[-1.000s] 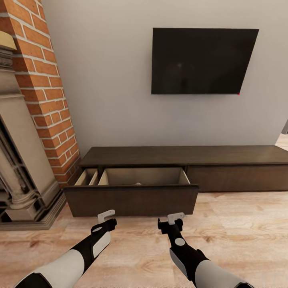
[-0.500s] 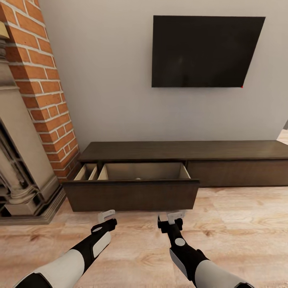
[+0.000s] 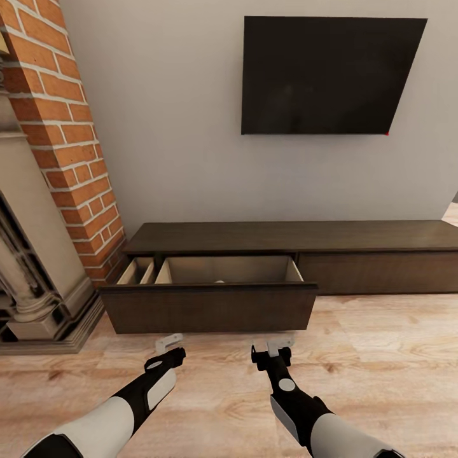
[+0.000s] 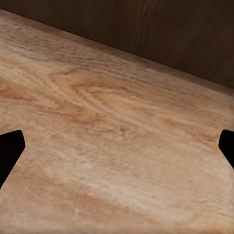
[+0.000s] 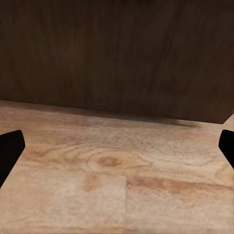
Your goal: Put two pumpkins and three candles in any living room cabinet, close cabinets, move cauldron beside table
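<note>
**Both grippers held low before the open cabinet drawer**

The cabinet (image 3: 356, 236), a long low dark brown unit, stood against the grey wall ahead of both arms. Its left-hand drawer (image 3: 210, 306) was pulled out, exposing pale inner walls. A small pale rounded tip (image 3: 219, 281) showed just above the drawer front inside the compartment; what it belonged to could not be told.

The left gripper (image 3: 169, 344) hovered above the wood floor (image 3: 381, 375), just short of the drawer front and below its left half. In the left wrist view its two dark fingertips (image 4: 10, 148) appeared at opposite edges of the frame, spread wide apart with nothing between them, over floor boards that met the dark drawer front.

The right gripper (image 3: 279, 346) hovered beside it, likewise just short of the drawer front and below its right half. In the right wrist view its fingertips (image 5: 10, 146) were equally spread and empty, and the dark drawer front stood squarely ahead of them.

Beyond the left gripper and further to its left rose a brick column (image 3: 60, 127) and a stone-coloured fireplace (image 3: 32, 280). A black wall-mounted screen (image 3: 327, 75) hung above the cabinet, beyond the right gripper.
</note>
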`<state>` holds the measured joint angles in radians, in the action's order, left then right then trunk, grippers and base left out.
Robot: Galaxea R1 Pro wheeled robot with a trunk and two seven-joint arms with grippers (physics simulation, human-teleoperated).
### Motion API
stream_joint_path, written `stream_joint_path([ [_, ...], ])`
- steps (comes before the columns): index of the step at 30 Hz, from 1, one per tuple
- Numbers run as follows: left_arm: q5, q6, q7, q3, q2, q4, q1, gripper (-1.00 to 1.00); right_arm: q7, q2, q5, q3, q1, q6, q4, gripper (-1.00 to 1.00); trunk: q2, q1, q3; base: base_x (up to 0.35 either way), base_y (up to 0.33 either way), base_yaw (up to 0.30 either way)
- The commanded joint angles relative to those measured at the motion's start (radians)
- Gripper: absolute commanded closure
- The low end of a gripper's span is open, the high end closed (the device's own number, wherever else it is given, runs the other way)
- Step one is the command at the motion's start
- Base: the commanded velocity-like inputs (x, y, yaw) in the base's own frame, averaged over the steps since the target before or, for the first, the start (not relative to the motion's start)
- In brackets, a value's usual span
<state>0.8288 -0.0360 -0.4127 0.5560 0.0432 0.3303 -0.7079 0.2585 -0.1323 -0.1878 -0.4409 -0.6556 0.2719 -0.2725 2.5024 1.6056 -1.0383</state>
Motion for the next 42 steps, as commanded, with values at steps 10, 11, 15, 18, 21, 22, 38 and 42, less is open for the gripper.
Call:
stream_joint_path([
  [10,0.01,-0.004,-0.006,0.008,-0.005,-0.001,-0.001,-1.0,0.003,0.0,-0.004,-0.01,-0.001,0.001,0.002,-1.0,0.0,0.0,-0.001,0.258,0.0,0.0],
  [11,0.01,-0.004,-0.006,0.008,-0.005,-0.001,-0.001,-1.0,0.002,0.0,-0.004,-0.01,-0.001,0.001,0.002,-1.0,0.0,0.0,-0.001,0.315,0.0,0.0],
  [15,0.01,-0.005,-0.006,0.008,-0.005,-0.001,-0.001,-1.0,0.002,0.0,-0.004,-0.01,-0.001,0.0,0.003,-1.0,0.0,0.0,-0.001,0.317,0.0,0.0],
  [18,0.01,-0.005,-0.006,0.008,-0.005,-0.001,-0.001,-1.0,0.002,0.0,-0.004,-0.01,-0.001,-0.001,0.003,-1.0,0.0,0.0,-0.001,0.32,0.0,0.0],
  [21,0.009,-0.005,-0.006,0.008,-0.004,-0.001,-0.001,-1.0,0.002,0.0,-0.003,-0.01,-0.001,-0.002,0.003,-1.0,0.0,0.0,-0.001,0.282,0.0,0.0],
  [22,0.008,-0.005,-0.006,0.008,-0.004,-0.001,-0.001,-1.0,0.002,0.0,-0.003,-0.01,-0.001,-0.002,0.003,-1.0,0.0,0.0,-0.001,0.22,0.0,0.0],
  [38,0.009,-0.014,-0.006,0.008,-0.005,-0.001,-0.001,-1.0,0.003,0.0,-0.002,-0.011,-0.001,-0.005,0.003,-1.0,0.0,0.0,-0.001,0.215,0.0,0.0],
  [42,0.011,-0.039,-0.006,0.008,-0.005,-0.001,-0.001,-1.0,0.004,0.0,-0.002,-0.011,-0.001,-0.006,0.003,-1.0,0.0,0.0,-0.001,0.313,0.0,0.0],
])
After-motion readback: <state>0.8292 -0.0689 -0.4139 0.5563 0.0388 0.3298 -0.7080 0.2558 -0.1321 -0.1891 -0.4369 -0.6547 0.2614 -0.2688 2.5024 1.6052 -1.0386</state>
